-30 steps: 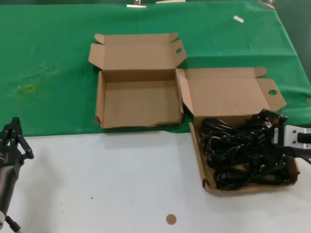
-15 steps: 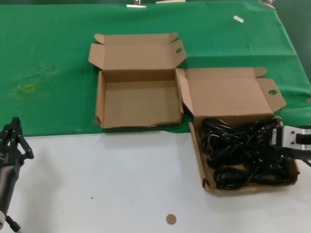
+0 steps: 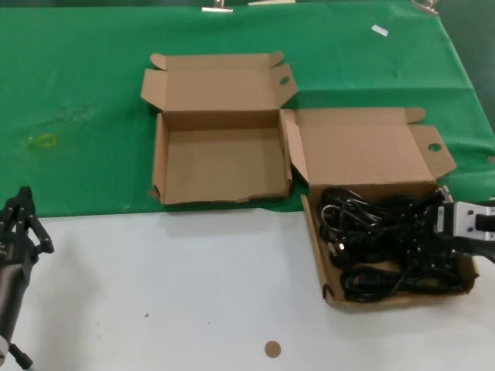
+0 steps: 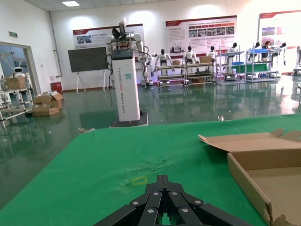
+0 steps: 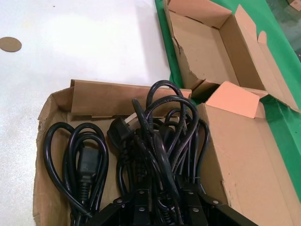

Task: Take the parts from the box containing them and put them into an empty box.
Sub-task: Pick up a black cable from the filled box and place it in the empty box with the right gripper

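The parts, black looped power cords (image 3: 371, 239), lie piled in the box containing them (image 3: 313, 232) at the right, its lid folded back. My right gripper (image 3: 437, 224) is down in that pile from the right side. In the right wrist view its jaws are closing on several cords (image 5: 160, 127), and the fingertips of this right gripper (image 5: 162, 197) are buried among them. The empty box (image 3: 220, 162) sits to the left on the green cloth, and the right wrist view shows it beyond the cords (image 5: 207, 42). My left gripper (image 3: 23, 220) is parked at the near left, shut (image 4: 163, 178).
The cord box straddles the line between the green cloth (image 3: 77, 93) and the white table (image 3: 193, 286). A small brown disc (image 3: 272, 348) lies on the white near the front edge. A white tag (image 3: 379, 30) lies far back on the cloth.
My right gripper has sunk lower into the cord pile and shifted a little right. The cords at the box's left end have moved slightly. The left arm has not moved.
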